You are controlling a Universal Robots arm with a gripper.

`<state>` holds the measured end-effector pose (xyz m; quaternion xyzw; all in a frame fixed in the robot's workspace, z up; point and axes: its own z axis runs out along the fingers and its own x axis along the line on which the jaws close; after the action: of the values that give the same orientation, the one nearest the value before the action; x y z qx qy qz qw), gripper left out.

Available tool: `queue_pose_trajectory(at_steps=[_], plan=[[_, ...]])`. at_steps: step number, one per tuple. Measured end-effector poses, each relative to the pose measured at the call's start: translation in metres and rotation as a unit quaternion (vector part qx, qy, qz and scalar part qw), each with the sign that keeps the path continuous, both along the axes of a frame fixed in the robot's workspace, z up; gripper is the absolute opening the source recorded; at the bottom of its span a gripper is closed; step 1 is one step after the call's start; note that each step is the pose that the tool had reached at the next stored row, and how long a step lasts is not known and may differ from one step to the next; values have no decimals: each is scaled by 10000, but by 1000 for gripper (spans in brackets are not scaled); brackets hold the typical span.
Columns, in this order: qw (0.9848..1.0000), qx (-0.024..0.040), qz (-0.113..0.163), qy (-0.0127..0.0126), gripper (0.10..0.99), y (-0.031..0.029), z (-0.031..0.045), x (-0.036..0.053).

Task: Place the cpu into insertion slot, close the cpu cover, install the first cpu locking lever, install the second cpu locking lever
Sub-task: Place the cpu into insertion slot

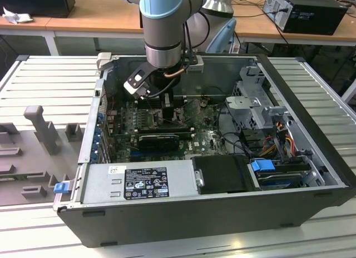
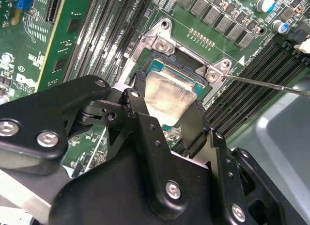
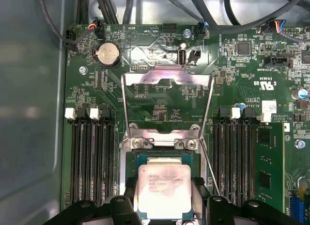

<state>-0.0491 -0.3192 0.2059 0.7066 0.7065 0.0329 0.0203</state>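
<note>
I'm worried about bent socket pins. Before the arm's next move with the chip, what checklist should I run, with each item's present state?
1. cpu cover swung up, clear of the insertion slot: ok.
2. cpu clamped between the fingers of the gripper: ok.
3. cpu squared up with the insertion slot, edges parallel in the first wrist view: ok.
4. cpu lying flat and fully seated in the slot: cannot tell.
5. Locking lever standing off to the side, not across the slot: ok.
</note>
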Motion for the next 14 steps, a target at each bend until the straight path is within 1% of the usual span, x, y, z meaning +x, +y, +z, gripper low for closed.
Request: queue_pose_trajectory(at_steps=[6, 14], plan=[[10000, 0, -6, 10, 525, 0, -39, 0], [10000, 0, -6, 10, 525, 0, -44, 0]])
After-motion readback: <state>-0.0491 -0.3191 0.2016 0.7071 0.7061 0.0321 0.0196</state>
